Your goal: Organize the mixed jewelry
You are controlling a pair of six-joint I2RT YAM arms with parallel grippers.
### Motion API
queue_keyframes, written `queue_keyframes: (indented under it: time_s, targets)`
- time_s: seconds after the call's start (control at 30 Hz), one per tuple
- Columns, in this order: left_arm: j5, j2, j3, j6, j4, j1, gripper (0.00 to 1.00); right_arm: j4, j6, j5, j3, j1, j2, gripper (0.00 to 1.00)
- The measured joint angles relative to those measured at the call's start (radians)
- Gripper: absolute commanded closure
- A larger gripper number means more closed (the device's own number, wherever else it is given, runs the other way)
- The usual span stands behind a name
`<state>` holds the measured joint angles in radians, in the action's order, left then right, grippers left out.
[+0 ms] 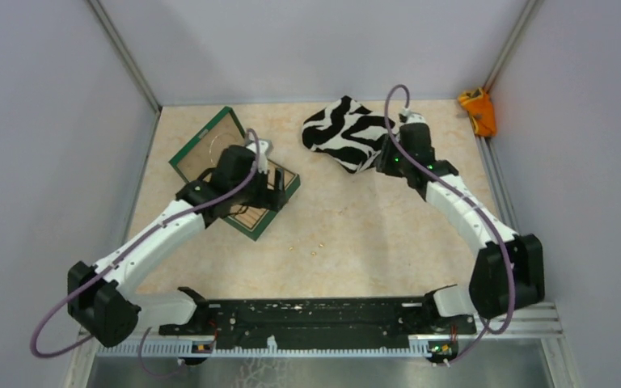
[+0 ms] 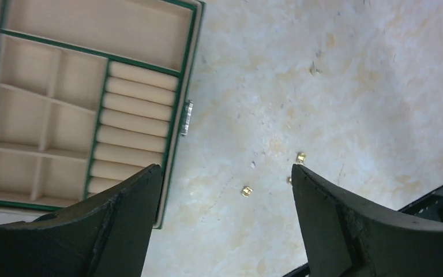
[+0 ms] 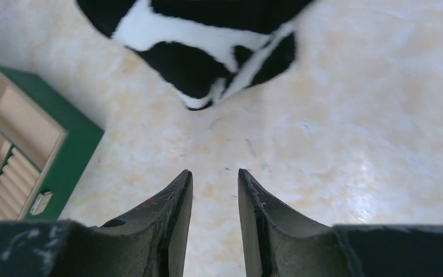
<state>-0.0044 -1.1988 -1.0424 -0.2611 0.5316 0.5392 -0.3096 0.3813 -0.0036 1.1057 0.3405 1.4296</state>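
Note:
The mixed jewelry that shows is a few tiny gold specks point(image 2: 246, 191) on the beige tabletop, seen small in the top view as gold specks point(image 1: 313, 252) in front of the box. My left gripper point(image 2: 225, 170) hangs short of them, open wide with nothing between its fingers. One speck point(image 2: 301, 157) lies just by the right fingertip. In the top view the left gripper point(image 1: 277, 194) is over the box's near right corner. My right gripper point(image 3: 214, 172) is open by a narrow gap and empty, over bare table just short of the cloth; in the top view the right gripper point(image 1: 378, 164) sits at the cloth's near edge.
A dark green box point(image 2: 176, 109) with tan compartments and padded ring rolls lies open at the back left, also seen as the green box point(image 3: 69, 138) in the right wrist view. A zebra-striped cloth point(image 1: 344, 129) is bunched at the back centre. An orange object point(image 1: 479, 109) sits in the far right corner.

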Motion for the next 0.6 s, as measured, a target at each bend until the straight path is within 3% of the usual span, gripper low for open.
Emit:
queue_keyframes:
  time_s: [0.2, 0.37, 0.6]
  targets:
    - [-0.08, -0.08, 0.101, -0.08, -0.071, 0.192, 0.25, 0.004, 0.055, 0.068, -0.14, -0.053, -0.163, 0.62]
    - [-0.116, -0.169, 0.2, -0.182, -0.089, 0.328, 0.31, 0.011, 0.058, 0.078, -0.141, -0.051, -0.167, 0.62]
    - [-0.2, -0.232, 0.225, -0.306, -0.135, 0.423, 0.4, 0.058, 0.084, 0.054, -0.142, -0.051, -0.136, 0.63]
